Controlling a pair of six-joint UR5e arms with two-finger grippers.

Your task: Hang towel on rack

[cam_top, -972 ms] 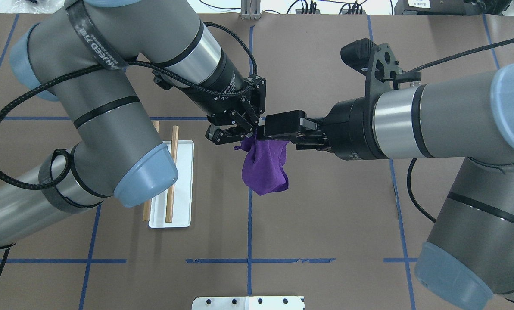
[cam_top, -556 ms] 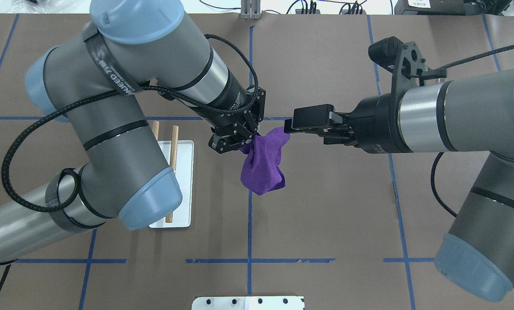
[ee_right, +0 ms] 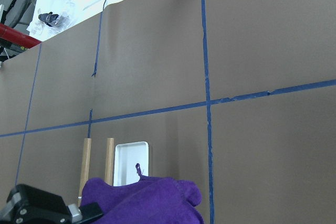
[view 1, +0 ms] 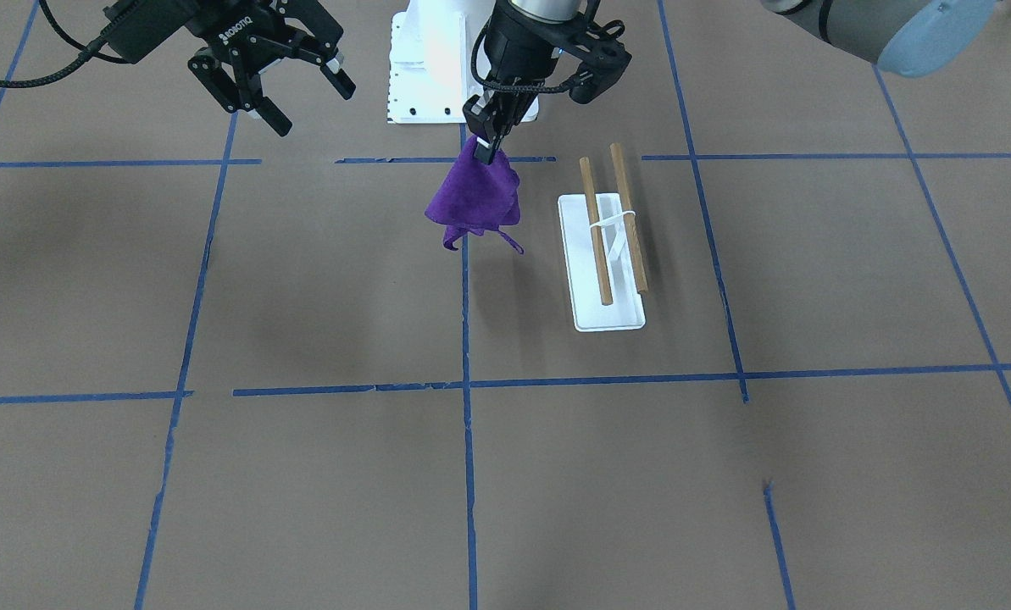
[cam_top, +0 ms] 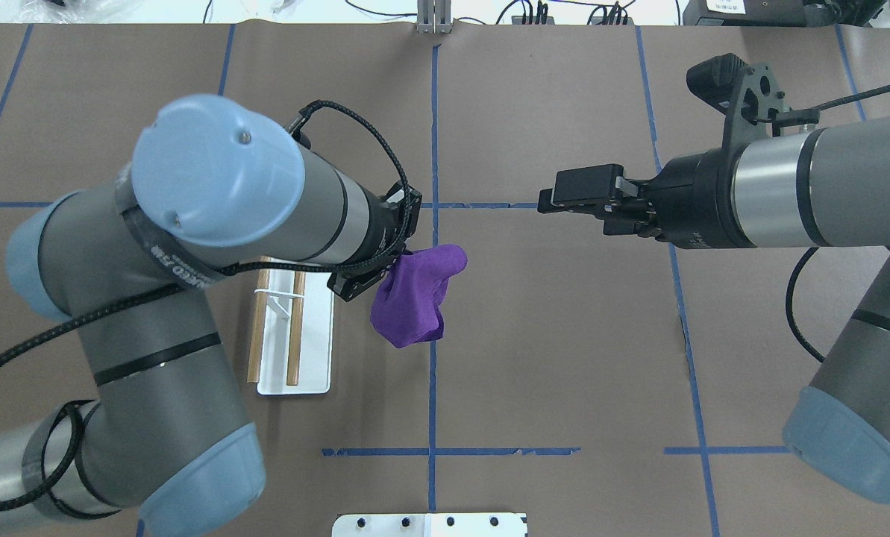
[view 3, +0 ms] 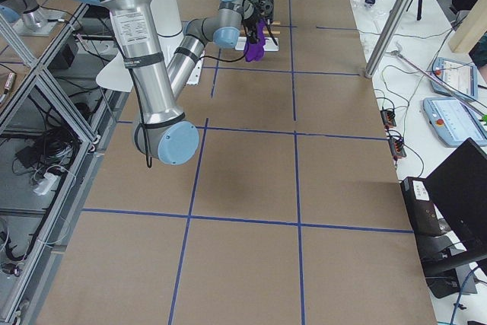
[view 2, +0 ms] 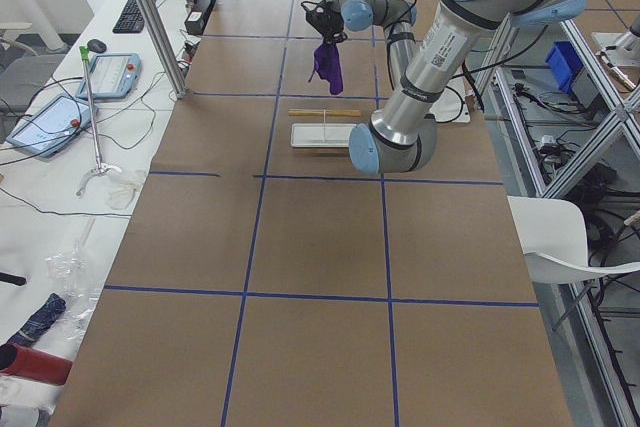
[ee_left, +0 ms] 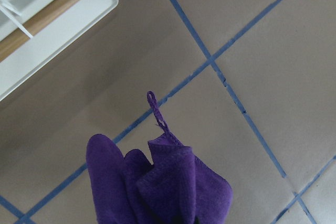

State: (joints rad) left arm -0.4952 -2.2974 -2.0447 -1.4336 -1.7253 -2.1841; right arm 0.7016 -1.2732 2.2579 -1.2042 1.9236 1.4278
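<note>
A purple towel [cam_top: 413, 298] hangs bunched from my left gripper [cam_top: 385, 262], which is shut on its top edge and holds it above the table, just right of the rack. The rack [cam_top: 295, 335] is a white base with two wooden bars. In the front-facing view the towel [view 1: 475, 203] hangs left of the rack [view 1: 608, 254], under the left gripper [view 1: 488, 146]. My right gripper [view 1: 306, 102] is open and empty, well away from the towel; it also shows in the overhead view [cam_top: 553, 200]. The left wrist view shows the towel [ee_left: 157, 187] and its loop.
Brown paper with blue tape lines covers the table [cam_top: 564, 358]. A white robot base plate [cam_top: 430, 524] sits at the near edge. The left arm's elbow [cam_top: 213, 171] hangs over the table's left half, above the rack's far end.
My right gripper has let go of the towel and drawn back to the right. My left gripper has carried the towel left and nearer, toward the rack, and the arm has swung round.
</note>
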